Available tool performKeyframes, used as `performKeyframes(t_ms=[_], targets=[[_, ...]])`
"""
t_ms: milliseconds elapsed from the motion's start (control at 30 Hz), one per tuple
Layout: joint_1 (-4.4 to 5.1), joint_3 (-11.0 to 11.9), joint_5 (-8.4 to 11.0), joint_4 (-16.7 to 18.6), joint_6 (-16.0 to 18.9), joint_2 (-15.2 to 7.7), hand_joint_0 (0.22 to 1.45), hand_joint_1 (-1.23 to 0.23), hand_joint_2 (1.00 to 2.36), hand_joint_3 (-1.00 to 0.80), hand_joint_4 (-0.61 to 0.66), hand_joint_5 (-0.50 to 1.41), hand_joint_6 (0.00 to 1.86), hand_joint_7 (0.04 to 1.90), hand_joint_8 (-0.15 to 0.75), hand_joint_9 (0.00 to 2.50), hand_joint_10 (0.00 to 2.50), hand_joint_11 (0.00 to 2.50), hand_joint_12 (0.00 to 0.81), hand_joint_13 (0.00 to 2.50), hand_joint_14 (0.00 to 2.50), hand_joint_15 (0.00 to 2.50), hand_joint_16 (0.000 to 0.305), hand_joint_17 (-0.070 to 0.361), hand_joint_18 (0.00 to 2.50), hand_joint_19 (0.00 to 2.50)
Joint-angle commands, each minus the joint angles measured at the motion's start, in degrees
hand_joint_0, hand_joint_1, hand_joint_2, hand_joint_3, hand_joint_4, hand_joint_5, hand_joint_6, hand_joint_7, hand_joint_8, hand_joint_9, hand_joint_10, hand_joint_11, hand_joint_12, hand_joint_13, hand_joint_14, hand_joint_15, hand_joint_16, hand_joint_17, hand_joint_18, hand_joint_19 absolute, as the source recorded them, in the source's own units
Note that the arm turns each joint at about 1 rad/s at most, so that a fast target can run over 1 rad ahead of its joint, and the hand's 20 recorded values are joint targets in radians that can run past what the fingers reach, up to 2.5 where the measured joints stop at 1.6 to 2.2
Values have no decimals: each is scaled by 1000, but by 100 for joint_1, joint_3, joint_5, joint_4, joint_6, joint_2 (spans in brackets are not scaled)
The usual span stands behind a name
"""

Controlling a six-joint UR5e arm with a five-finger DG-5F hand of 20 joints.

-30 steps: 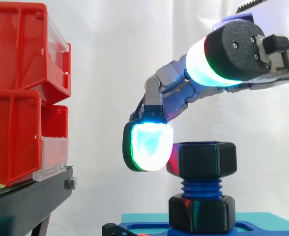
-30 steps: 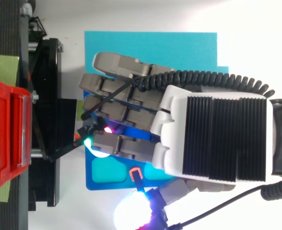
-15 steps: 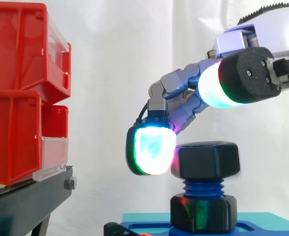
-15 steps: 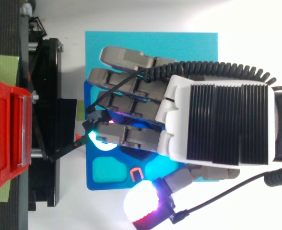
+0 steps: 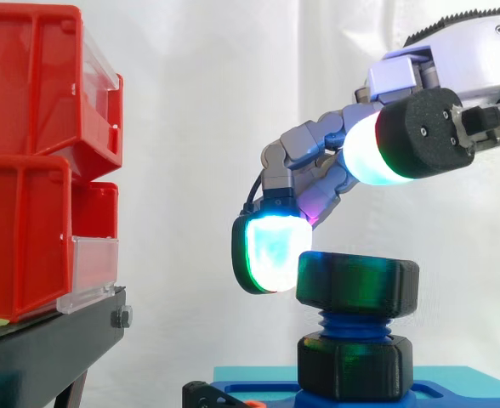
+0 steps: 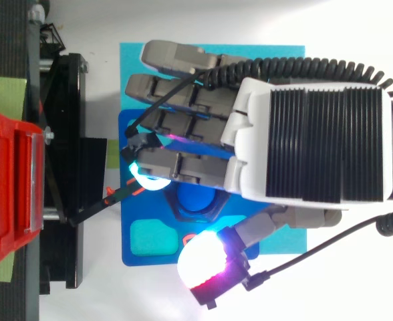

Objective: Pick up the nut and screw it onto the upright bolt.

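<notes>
Robot lab bench, white curtain (image 5: pixel 199 85), stacked red bins (image 5: pixel 20 212), black stand (image 5: pixel 46 350)

Black hex nut (image 5: pixel 358 286) sits slightly tilted atop upright blue bolt (image 5: pixel 352 325); few blue threads exposed beneath it.

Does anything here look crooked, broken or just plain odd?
One small thing: the black nut on the blue bolt seems to sit slightly tilted, its right side a touch lower than its left. The robot hand rests against its left side. Nothing looks broken or spilled.
</notes>
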Motion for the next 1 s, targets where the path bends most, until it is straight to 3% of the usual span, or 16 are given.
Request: performKeyframes(t_ms=[0, 300, 733, 967], targets=[[-26, 1, -6, -7, -33, 1, 518, -208, 1000, -500, 219, -15, 502, 1424, 275, 638, 0, 0, 333, 305, 0, 0, 38, 86, 0, 0], [-105, 10, -120, -7, -68, 1, 526, -250, 1000, -500, 206, 14, 501, 1472, 284, 784, 0, 0, 312, 418, 0, 0, 33, 75, 30, 0], [-263, 45, -296, -166, -165, 9, 541, -302, 1000, -500, 154, 87, 500, 1505, 247, 1251, 0, 0, 215, 773, 0, 0, 20, 44, 416, 0], [-351, 274, -358, -438, -209, 9, 537, -284, 1000, -500, 114, 104, 507, 1483, 193, 1510, 0, 0, 161, 920, 0, 0, 13, 28, 598, 0]])
